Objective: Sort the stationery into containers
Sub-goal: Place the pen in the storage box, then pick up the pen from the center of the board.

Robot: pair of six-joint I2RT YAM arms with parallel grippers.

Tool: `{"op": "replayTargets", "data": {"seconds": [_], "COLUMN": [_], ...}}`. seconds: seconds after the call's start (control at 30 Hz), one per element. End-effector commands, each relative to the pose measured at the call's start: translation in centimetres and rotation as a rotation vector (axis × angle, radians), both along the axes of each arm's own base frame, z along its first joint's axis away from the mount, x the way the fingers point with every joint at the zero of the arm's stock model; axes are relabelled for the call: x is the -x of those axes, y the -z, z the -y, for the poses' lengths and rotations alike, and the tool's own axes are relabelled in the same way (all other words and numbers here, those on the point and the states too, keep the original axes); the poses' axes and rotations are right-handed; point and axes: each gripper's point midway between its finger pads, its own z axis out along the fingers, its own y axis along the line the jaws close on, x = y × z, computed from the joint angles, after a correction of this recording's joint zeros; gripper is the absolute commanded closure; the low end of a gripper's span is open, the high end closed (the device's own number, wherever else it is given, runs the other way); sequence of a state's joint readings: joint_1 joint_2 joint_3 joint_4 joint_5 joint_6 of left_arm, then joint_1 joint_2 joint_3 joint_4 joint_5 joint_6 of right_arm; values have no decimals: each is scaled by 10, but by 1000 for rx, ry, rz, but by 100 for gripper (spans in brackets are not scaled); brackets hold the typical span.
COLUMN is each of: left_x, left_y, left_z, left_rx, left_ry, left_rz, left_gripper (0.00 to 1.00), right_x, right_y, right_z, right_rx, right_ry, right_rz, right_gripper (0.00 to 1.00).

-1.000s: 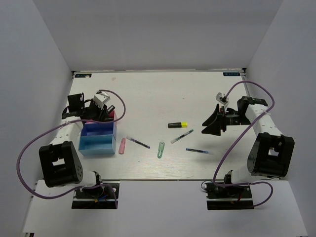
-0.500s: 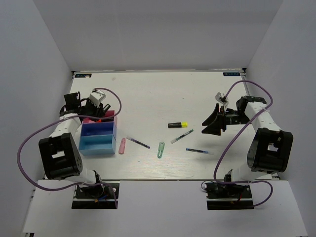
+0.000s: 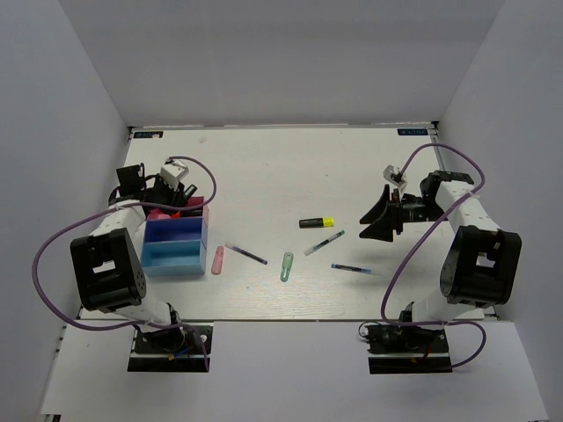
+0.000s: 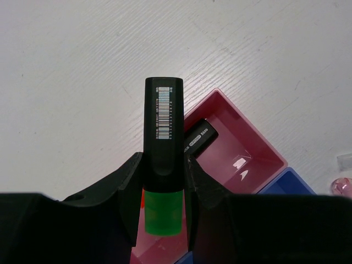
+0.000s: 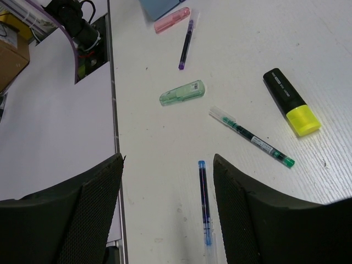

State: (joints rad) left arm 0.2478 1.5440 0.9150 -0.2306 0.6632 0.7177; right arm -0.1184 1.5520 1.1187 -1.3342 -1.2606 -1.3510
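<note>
Green marks the near end of the black highlighter [image 4: 162, 126], and our left tool [image 4: 163, 165] squeezes it tight from both sides. We hold it at the edge of the pink box [image 4: 250, 135], with its far tip over the white desk [image 4: 66, 82]. A second highlighter [image 4: 198, 137] lies inside the pink box. The blue box [image 4: 286, 184] touches the pink one. Our right tool [image 5: 168, 159] hangs above the desk, spread wide, with nothing in it. Below it lie a blue pen [image 5: 204, 203], a green pen [image 5: 252, 137], a yellow highlighter [image 5: 291, 102] and a pale green clip [image 5: 182, 93]. Farther off lie a purple pen [image 5: 185, 44] and a pink thing [image 5: 171, 20].
</note>
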Motion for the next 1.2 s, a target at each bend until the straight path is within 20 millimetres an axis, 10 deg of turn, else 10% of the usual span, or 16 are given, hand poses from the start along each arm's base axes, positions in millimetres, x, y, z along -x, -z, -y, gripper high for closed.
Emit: {"op": "replayTargets", "data": {"seconds": [0.0,0.67,0.87,0.97,1.07,1.1,1.17], "left_x": [-10,-1,-2,2,28,47,59], "left_y": [-14,-9,-39,-83,-108,-115,-110], "left_z": [-1,-5,-2,10,42,84,90], "left_rx": [7,18,46,130,220,240,223], "left_ry": [6,-29,-54,-76,-108,-45,-155], "left_rz": [55,45,121,225,189,183,157], "left_gripper": [92,36,22,35,97,100,100], "right_x": [1,3,-6,-29,-67,-80,-88], "right_y": [-14,-15,-9,19,52,65,59], "right_z": [-1,1,3,12,22,24,6], "right_rx": [-33,-23,24,207,428,458,486], "right_ry": [7,8,24,65,78,55,-34], "right_rz": [-18,-17,-31,16,167,138,150], "right_gripper": [30,25,21,19,22,26,36]}}
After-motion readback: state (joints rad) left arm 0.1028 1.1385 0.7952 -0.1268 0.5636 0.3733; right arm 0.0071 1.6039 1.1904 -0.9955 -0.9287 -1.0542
